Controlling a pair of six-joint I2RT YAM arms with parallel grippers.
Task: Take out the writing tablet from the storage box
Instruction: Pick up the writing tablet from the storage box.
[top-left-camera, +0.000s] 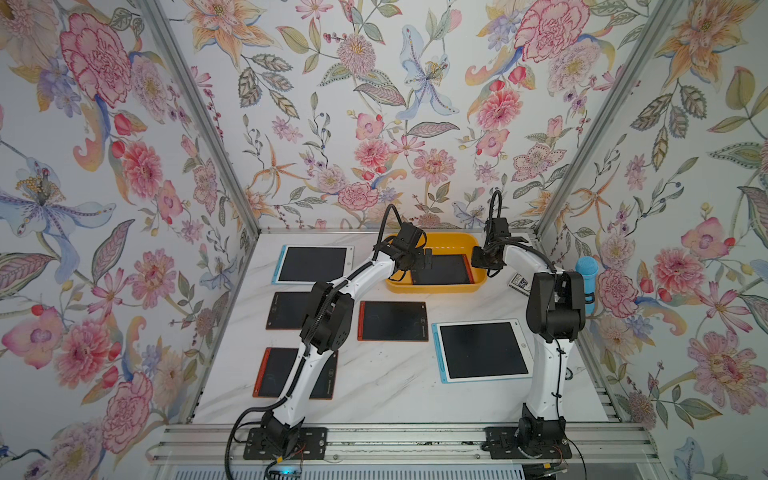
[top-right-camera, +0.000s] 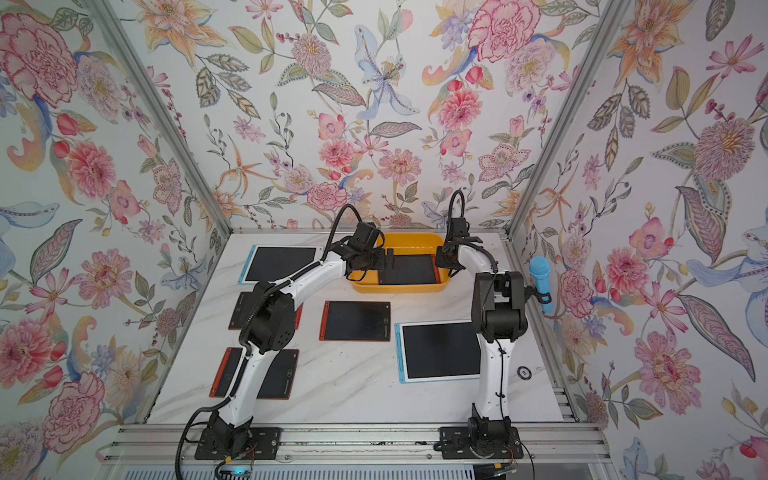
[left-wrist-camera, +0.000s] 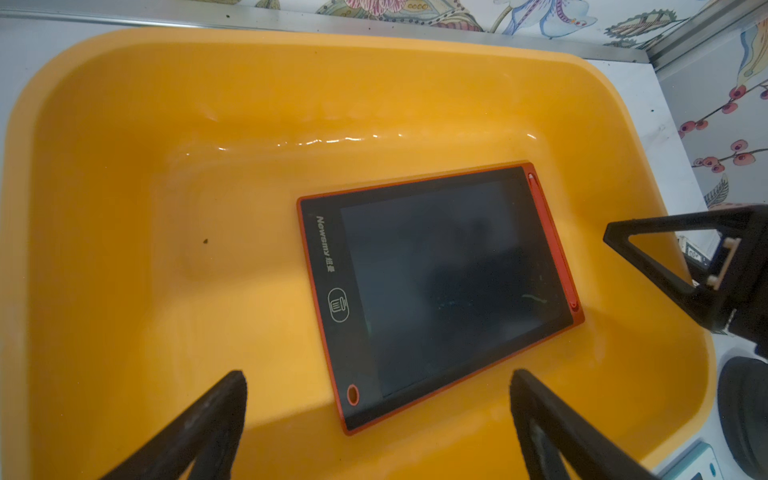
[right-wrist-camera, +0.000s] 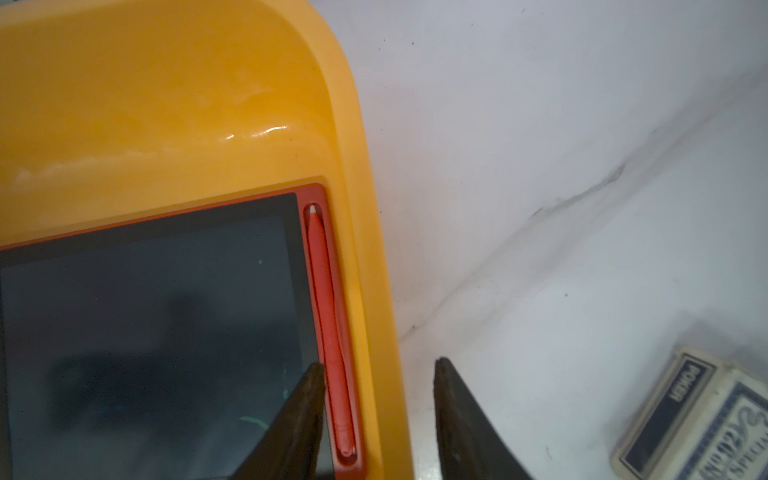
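Yellow-orange plastic marks the centre of the scene. The storage box (top-left-camera: 436, 237) sits at the far middle of the table, and one red-edged writing tablet (top-left-camera: 442, 270) lies flat on its floor, screen up, close to the box's right wall and near wall.

Over the box's left end, the left gripper (left-wrist-camera: 377, 374) hangs above the tablet with its jaws spread fully wide and nothing in them. At the box's right wall, the right gripper (right-wrist-camera: 379, 363) stands astride the rim with its jaws partly apart. One finger is inside, beside the tablet's red stylus (right-wrist-camera: 332, 332). The other is outside above bare table, with a strip of white showing between it and the rim, so it appears to grip nothing.

The step in hand looks to be the reach and the setting of a grasp; the tablet has not left the box. The next move likely calls for getting a finger under a thin slab lying flat by the wall. The slab must then be lifted clear of the rim without dragging the light box along.

The white marble-look table (top-left-camera: 395, 395) carries more tablets:
- Left of the box lies a white tablet with a blue edge (top-left-camera: 313, 264).
- In front of the box and to its left lie three more red-edged tablets (top-left-camera: 392, 321).
- In front of the box and to its right lies a second white tablet (top-left-camera: 482, 351).

Just right of the box lies a pack of playing cards (right-wrist-camera: 698, 419). Farther right, a blue toy microphone (top-left-camera: 587, 266) stands at the side wall. Floral wallpaper (top-left-camera: 374, 104) covers all three walls.
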